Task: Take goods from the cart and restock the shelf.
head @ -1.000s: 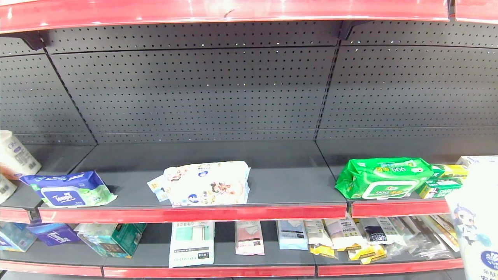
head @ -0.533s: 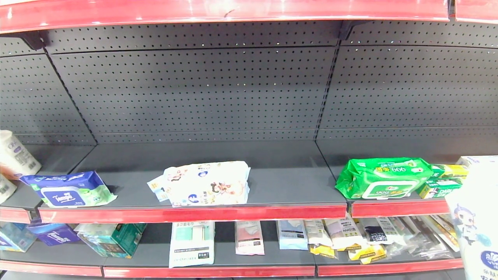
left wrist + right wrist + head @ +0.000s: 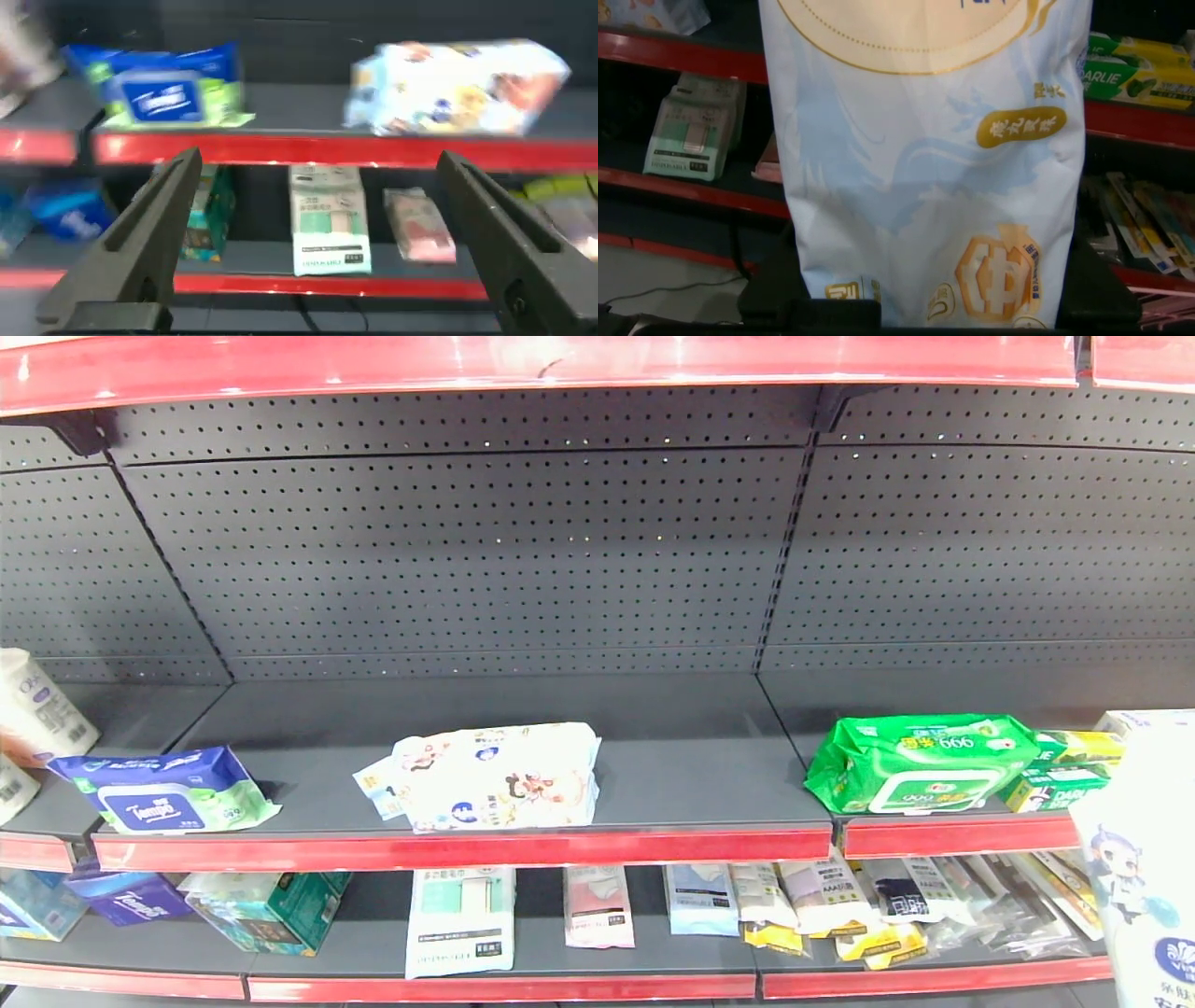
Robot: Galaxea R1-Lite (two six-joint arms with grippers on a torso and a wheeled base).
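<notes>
The left gripper (image 3: 318, 163) hangs before the shelf (image 3: 523, 709), jaws spread wide and empty. Along the shelf lie a blue wipes pack (image 3: 163, 791), a cartoon-print pack (image 3: 495, 777) and a green pack (image 3: 920, 761). Far right, the right gripper (image 3: 934, 313) clamps a tall white bag (image 3: 1144, 868), up before the shelf's end

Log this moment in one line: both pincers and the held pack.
left pincer: open, empty | right pincer: shut on tall white soft pack | pack: in front of red-edged shelves, right of green wipes packet

White-and-blue soft pack (image 3: 924, 159) upright, gold emblem on front, before shelf (image 3: 672, 756); shelf grey, red-edged, sparsely stocked.
</notes>
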